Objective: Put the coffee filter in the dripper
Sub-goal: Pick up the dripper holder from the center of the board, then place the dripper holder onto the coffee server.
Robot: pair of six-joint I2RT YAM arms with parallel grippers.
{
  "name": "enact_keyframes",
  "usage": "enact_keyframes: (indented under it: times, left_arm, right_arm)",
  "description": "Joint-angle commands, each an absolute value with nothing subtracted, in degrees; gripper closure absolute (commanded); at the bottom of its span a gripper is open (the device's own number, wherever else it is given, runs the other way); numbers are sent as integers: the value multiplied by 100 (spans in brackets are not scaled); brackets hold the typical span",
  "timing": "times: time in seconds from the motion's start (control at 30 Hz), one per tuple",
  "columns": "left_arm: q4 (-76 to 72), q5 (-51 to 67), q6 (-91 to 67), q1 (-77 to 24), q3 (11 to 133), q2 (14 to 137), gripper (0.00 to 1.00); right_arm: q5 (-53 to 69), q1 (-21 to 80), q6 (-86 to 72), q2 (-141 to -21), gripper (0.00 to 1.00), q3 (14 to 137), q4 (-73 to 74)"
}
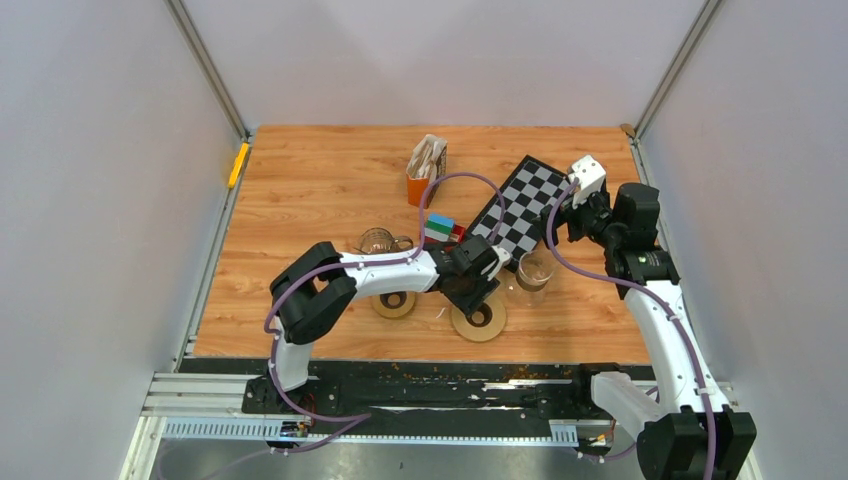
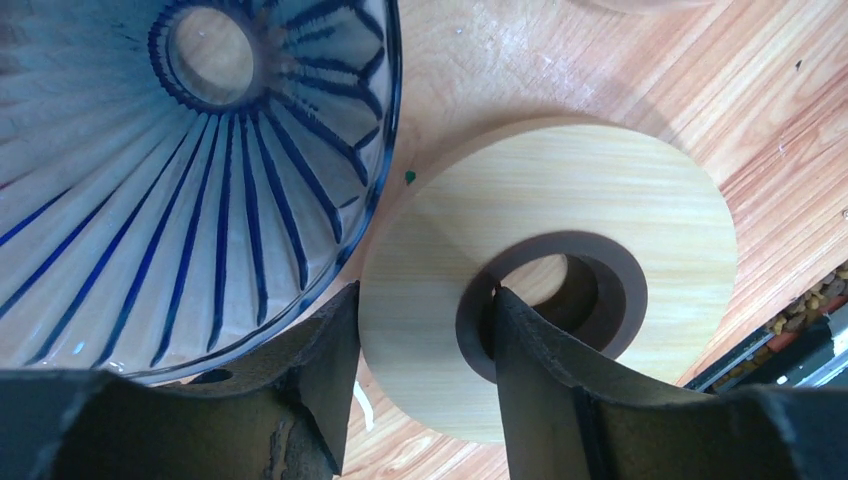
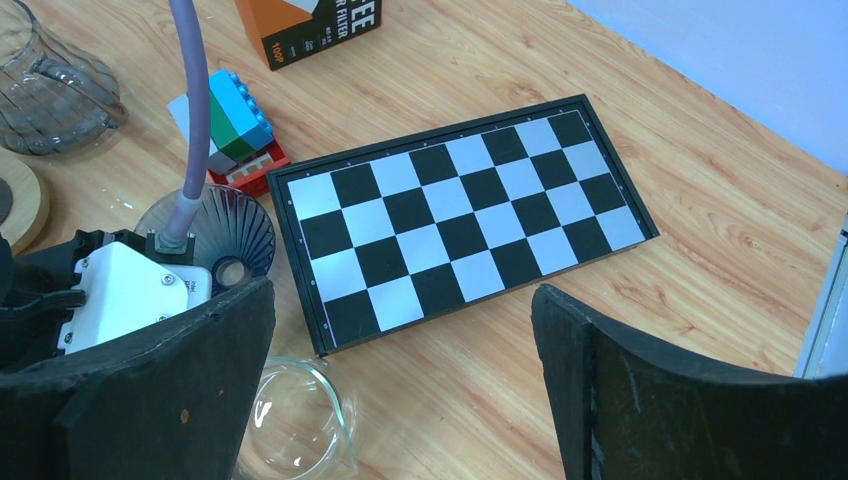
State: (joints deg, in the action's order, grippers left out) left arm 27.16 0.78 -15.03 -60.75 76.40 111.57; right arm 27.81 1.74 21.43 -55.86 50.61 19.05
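- Standing on end in an orange box (image 1: 420, 188) at the back of the table (image 1: 300, 200), the filters (image 1: 428, 152) stick up out of its open top, long axis roughly vertical, with the top edges leaning slightly to the far right.
- Neither gripper is touching the filters, and they sit well apart from the dripper (image 2: 150, 200).
- The dripper is near the middle of the table, just beside the left gripper (image 2: 425, 300). It is clear glass with dark blue ribs.
- In the left wrist view its wide mouth faces the camera and the ribs run down to the small outlet hole at the far end. It holds no filter.
- The dripper's rim overlaps the edge of a wooden ring (image 2: 600, 200) in that view; I cannot tell whether they touch.
- The left gripper pinches the ring's band, with one finger against the outer edge and the other inside the dark-lined hole. No gap shows on either side.
- The right gripper (image 3: 400, 295) hangs above the chessboard (image 3: 460, 215) with its jaws spread wide and holds nothing.
- A glass cup (image 3: 295, 420) stands just off the chessboard's near corner.
- Coloured blocks (image 3: 235, 125) lie between the box and the dripper.
- A carafe (image 3: 50, 80) stands to the left, with a second ring (image 1: 395, 303) just in front of it.
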Motion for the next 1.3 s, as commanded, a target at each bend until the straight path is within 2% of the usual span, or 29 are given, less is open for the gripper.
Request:
enact_keyframes:
  times: [0.0,0.07,0.23,0.3,0.5,0.8,1.0,1.27]
  left_arm:
    - [2575,-139,-1269,-6120,7490,10802,47]
    - [2551,-250,-1125,-6121,7357,10584,48]
    - [2523,-391,-637,-6121,7079,9868,65]
    - [2590,-379,-438,-6118,7041,9610,67]
    - [3170,-509,244,-6007,7155,8856,64]
    - [4764,378,620,-3778,8034,8526,58]
    - [5512,739,1079,-2617,8585,8935,56]
    - [5717,577,1404,-2304,8913,9597,54]
  right_arm:
    - [2935,150,2204,-5464,0,5047,1730]
    - [2943,151,2205,-5475,0,5051,1731]
    - [2944,152,2205,-5515,0,5052,1740]
    - [2940,154,2205,-5524,0,5053,1740]
    - [2935,150,2202,-5561,0,5062,1749]
    - [2941,151,2197,-5590,0,5069,1765]
    - [3017,151,2171,-5630,0,5094,1783]
    - [3037,153,2161,-5625,0,5095,1802]
